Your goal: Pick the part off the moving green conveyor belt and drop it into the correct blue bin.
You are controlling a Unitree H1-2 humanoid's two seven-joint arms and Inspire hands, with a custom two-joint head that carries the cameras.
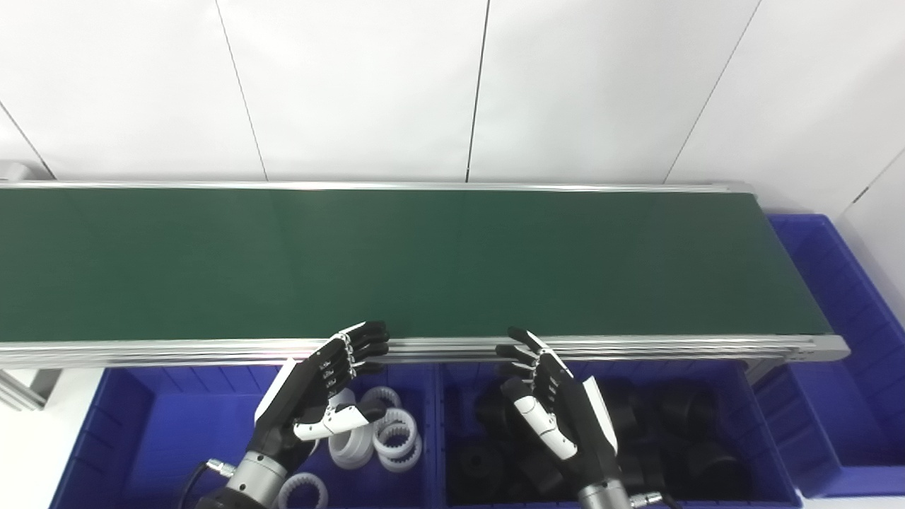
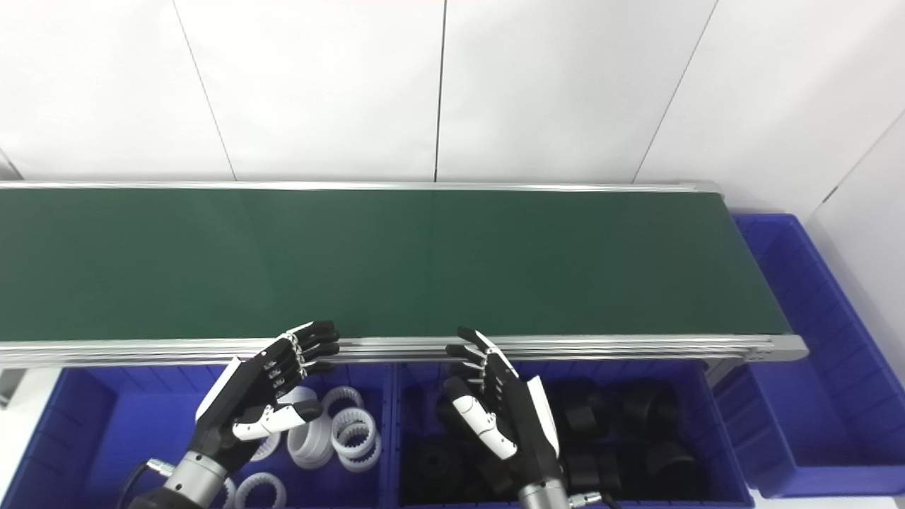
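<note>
Hands: left hand [image 1: 318,396] spread, empty | right hand [image 1: 555,403] spread, empty | lettering: none legible on belt [image 1: 424,261]

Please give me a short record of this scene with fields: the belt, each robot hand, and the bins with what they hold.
belt: green conveyor belt, no part visible on it
left robot hand: open, holds nothing, above the bin of white parts
right robot hand: open, holds nothing, above the bin of black parts
left bin: blue, holds white toothed rings
middle bin: blue, holds black parts
right bin: blue, at the belt's end, no part visible
</note>
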